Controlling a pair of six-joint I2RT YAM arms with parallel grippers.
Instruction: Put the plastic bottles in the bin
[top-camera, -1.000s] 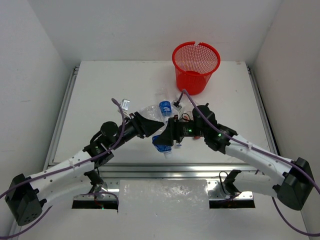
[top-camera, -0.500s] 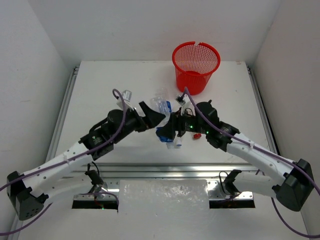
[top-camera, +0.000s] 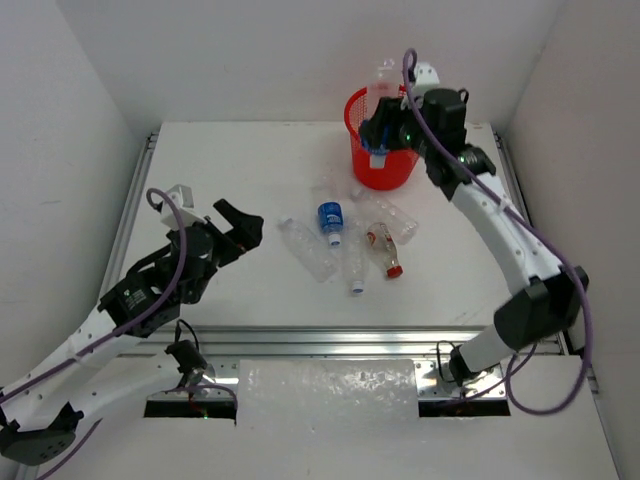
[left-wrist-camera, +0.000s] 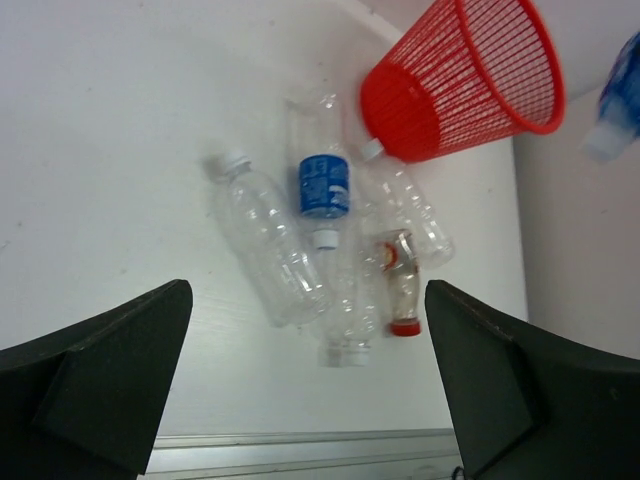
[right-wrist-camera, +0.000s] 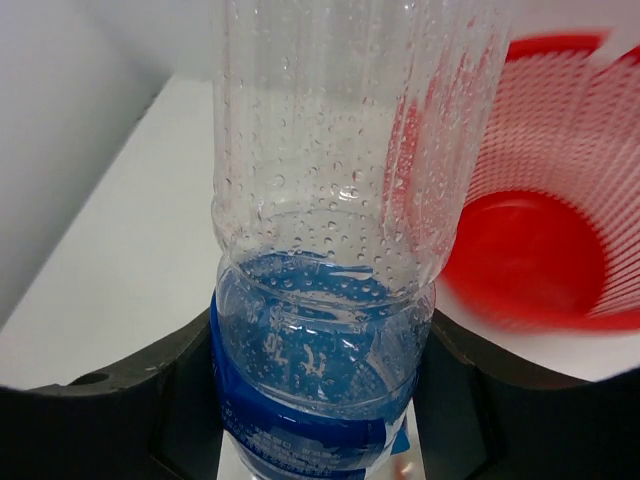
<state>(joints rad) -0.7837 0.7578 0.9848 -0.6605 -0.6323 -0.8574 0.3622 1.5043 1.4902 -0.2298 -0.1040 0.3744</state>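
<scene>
I count six bottles and one bin (top-camera: 412, 152). My right gripper (top-camera: 386, 133) is clamped on one held bottle (right-wrist-camera: 322, 300), gripping it at its blue label up by the bin's rim. The other five lie clustered on the table (top-camera: 200, 160) just in front of the bin: a blue-labelled bottle (left-wrist-camera: 323, 186), a red-capped bottle (left-wrist-camera: 401, 287), a left clear bottle (left-wrist-camera: 266, 245), a middle clear bottle (left-wrist-camera: 346, 318) and a clear bottle by the bin (left-wrist-camera: 408, 205). My left gripper (top-camera: 243, 228) hangs left of them, jaws spread, holding nothing.

The plastic bottles (left-wrist-camera: 268, 250) look clear and glossy, one bottle (right-wrist-camera: 330, 200) beaded with droplets; the bin (left-wrist-camera: 470, 70) is red plastic mesh, the worktop (top-camera: 220, 160) matt white.
</scene>
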